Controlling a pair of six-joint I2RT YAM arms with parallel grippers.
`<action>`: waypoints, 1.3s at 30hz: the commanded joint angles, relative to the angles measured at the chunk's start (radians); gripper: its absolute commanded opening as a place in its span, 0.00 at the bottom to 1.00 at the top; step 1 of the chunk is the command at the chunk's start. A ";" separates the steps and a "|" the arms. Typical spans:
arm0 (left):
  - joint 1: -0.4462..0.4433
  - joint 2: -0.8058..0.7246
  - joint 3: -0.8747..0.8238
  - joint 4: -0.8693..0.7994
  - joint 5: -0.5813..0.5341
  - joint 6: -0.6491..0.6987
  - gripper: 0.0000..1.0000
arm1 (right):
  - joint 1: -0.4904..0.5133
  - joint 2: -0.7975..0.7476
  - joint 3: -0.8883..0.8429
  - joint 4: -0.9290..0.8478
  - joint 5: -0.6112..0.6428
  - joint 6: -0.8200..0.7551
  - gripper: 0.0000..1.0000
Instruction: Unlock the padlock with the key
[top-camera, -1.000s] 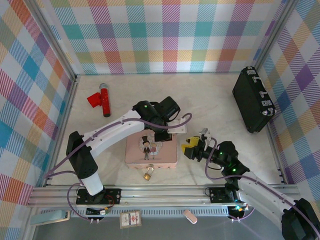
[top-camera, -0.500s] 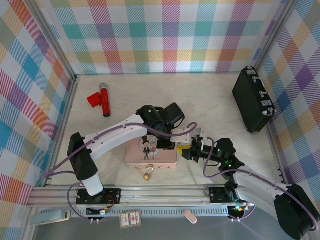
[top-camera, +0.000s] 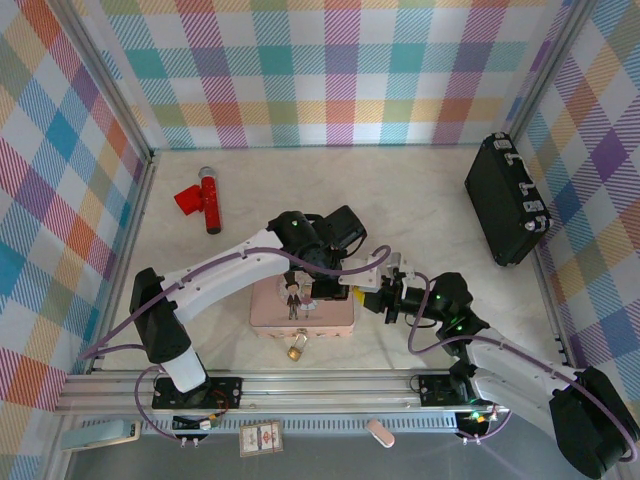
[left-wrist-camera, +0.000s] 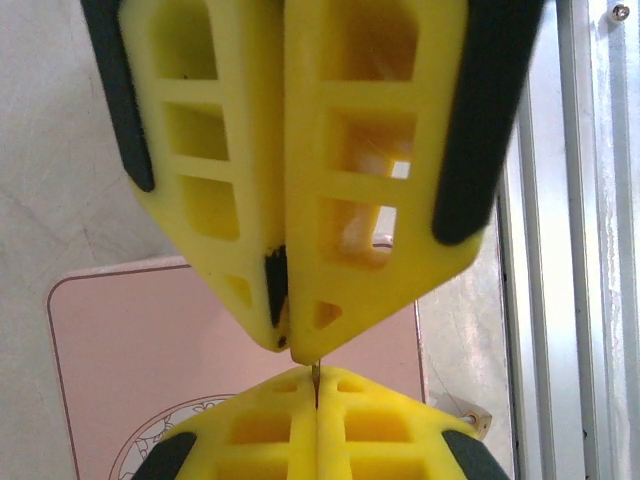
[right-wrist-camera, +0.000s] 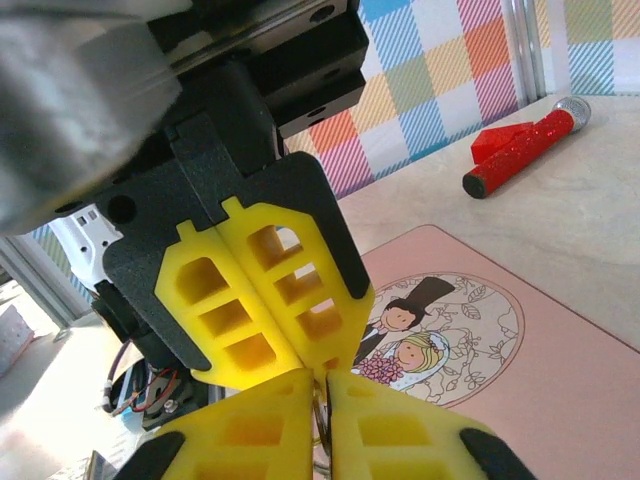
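Observation:
The key (left-wrist-camera: 315, 374) is a thin grey sliver standing between two sets of yellow fingertips above the pink box (top-camera: 300, 312). My left gripper (left-wrist-camera: 288, 340) is shut, and the key sticks out of its tips. My right gripper (right-wrist-camera: 322, 385) meets it tip to tip and is still a little open around the key's metal (right-wrist-camera: 322, 420). In the top view the left gripper (top-camera: 338, 288) and right gripper (top-camera: 366, 292) touch over the box's right edge. The brass padlock (top-camera: 296, 350) lies on the table by the box's near edge, and its corner (left-wrist-camera: 474, 421) peeks out beside the box.
A black case (top-camera: 507, 198) stands at the right wall. A red microphone (top-camera: 203, 198) lies at the back left. The aluminium rail (left-wrist-camera: 580, 250) runs along the near edge, and plaid walls enclose the table.
My right gripper moved left to the left gripper's tips and narrowed its jaws around the key. The left arm shifted a little to the right over the box, still shut.

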 joint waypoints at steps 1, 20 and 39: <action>-0.013 -0.044 -0.020 0.010 0.009 0.017 0.00 | 0.001 -0.005 0.022 -0.023 -0.015 -0.030 0.12; -0.014 -0.065 -0.030 0.042 0.011 0.019 0.00 | 0.001 0.003 0.034 -0.050 -0.046 -0.045 0.26; -0.014 -0.062 -0.035 0.039 0.023 0.019 0.00 | 0.003 -0.046 0.034 -0.086 0.010 -0.045 0.07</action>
